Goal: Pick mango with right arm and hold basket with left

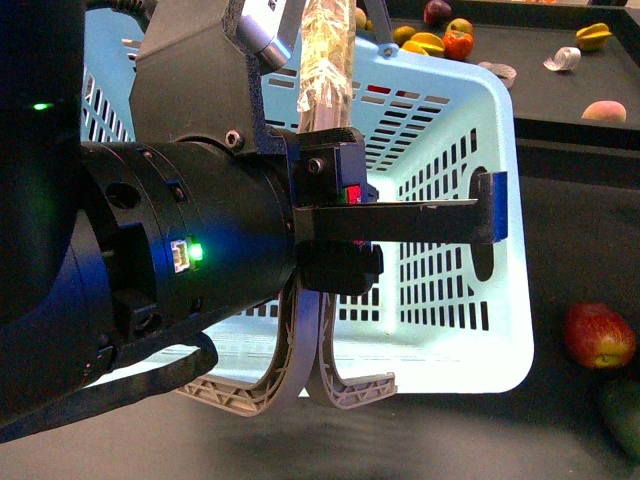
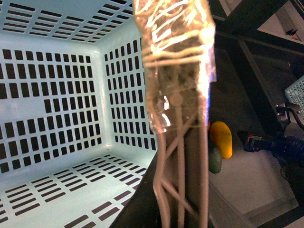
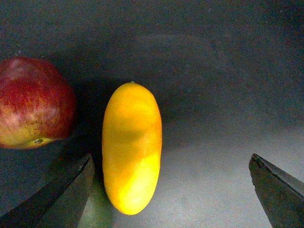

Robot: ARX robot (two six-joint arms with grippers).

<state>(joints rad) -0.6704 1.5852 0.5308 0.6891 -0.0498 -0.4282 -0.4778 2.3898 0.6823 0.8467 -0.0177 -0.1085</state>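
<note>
The pale turquoise basket (image 1: 440, 150) fills the middle of the front view, its inside facing me. My left gripper (image 1: 335, 210) is shut on its brown-grey handle (image 1: 325, 60), which is wrapped in clear tape. The left wrist view shows the handle (image 2: 178, 95) close up, next to the basket's slotted wall (image 2: 57, 104). The yellow-orange mango (image 3: 132, 147) lies on the dark table between the jaws of my open right gripper (image 3: 171, 185), close to one finger (image 3: 71, 190). The mango also shows in the left wrist view (image 2: 221, 137). It is out of sight in the front view.
A red-and-yellow fruit (image 3: 33, 102) lies close beside the mango and also shows in the front view (image 1: 598, 335). A dark green fruit (image 1: 625, 415) lies near it. Several fruits (image 1: 445, 40) sit on the raised back shelf, with a peach (image 1: 604, 110) further right.
</note>
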